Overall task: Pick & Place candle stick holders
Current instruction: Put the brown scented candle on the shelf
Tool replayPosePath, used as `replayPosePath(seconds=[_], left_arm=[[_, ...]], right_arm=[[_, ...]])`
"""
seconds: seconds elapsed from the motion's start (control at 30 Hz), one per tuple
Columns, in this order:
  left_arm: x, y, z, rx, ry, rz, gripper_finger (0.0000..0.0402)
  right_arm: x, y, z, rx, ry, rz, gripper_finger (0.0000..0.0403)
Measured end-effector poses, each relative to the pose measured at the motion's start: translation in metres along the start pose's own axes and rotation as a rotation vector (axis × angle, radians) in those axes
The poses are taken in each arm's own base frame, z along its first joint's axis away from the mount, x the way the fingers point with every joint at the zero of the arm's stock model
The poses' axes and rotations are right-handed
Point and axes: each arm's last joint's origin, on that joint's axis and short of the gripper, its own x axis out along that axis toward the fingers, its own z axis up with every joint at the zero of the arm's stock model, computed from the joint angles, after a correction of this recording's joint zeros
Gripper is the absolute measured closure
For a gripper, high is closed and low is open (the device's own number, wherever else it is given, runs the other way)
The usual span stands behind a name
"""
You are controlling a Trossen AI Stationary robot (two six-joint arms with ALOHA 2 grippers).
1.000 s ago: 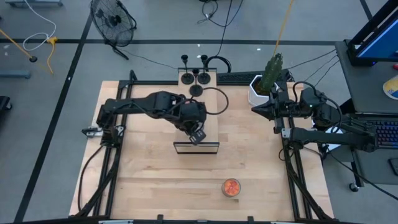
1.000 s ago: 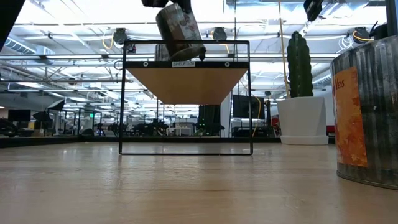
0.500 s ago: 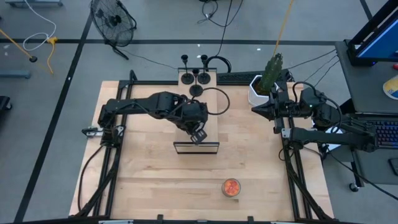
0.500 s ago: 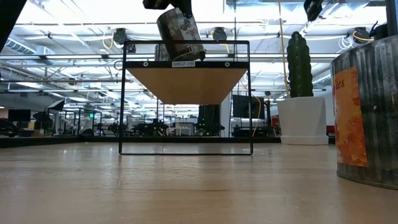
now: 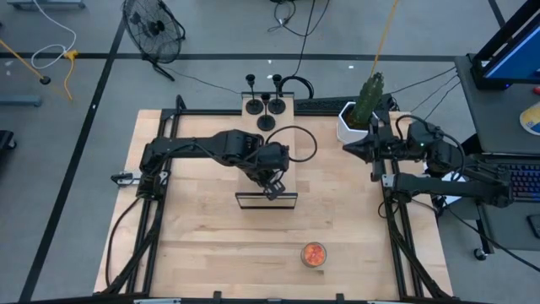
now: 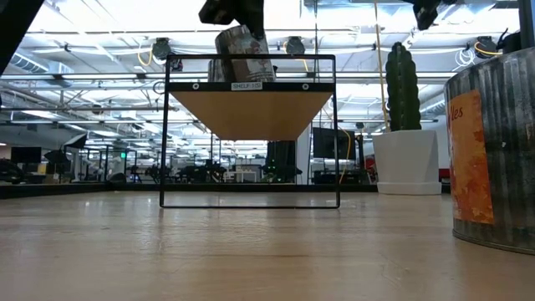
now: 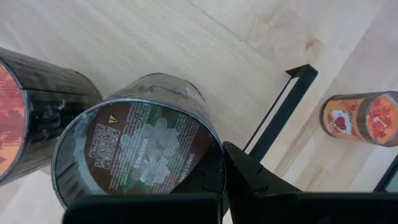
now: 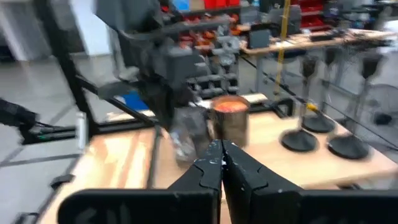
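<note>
The left end effector point(image 5: 272, 187) pinches a silvery glass cup point(image 6: 242, 55) and holds it just above the small shelf point(image 6: 250, 86), beside an orange cup point(image 7: 25, 118) already standing there, probably so it can be set down next to it. Another orange cup point(image 5: 314, 254) stands alone near the desk's front edge. Three black holders point(image 5: 265, 105) wait at the back of the same shelf. The right end effector point(image 8: 222, 163), fingers pressed together, waits by the cactus point(image 5: 369, 97). The desk point(image 5: 194, 236) is pale wood; beyond it lies an open workshop.
</note>
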Motion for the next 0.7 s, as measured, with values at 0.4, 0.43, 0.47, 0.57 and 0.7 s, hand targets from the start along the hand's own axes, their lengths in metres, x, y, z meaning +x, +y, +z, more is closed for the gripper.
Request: replayPosePath(seconds=[0.4, 0.43, 0.47, 0.57, 0.7], left_arm=[[0.0, 0.0, 0.001, -0.012, 0.008, -0.021, 0.0401], [0.0, 0.0, 0.001, -0.012, 0.009, -0.021, 0.0401], [0.0, 0.0, 0.001, -0.012, 0.009, -0.022, 0.0399], [0.001, -0.001, 0.001, -0.011, 0.01, -0.025, 0.039], [0.002, -0.001, 0.001, -0.019, 0.014, -0.024, 0.0385]], right_arm=[[0.001, -0.003, -0.018, 0.025, 0.015, -0.027, 0.0403], [0.001, -0.003, -0.019, 0.027, 0.018, -0.027, 0.0403], [0.001, -0.003, -0.02, 0.03, 0.02, -0.027, 0.0403], [0.002, -0.003, -0.021, 0.033, 0.02, -0.027, 0.0403], [0.002, -0.003, -0.02, 0.031, 0.007, -0.026, 0.0403]])
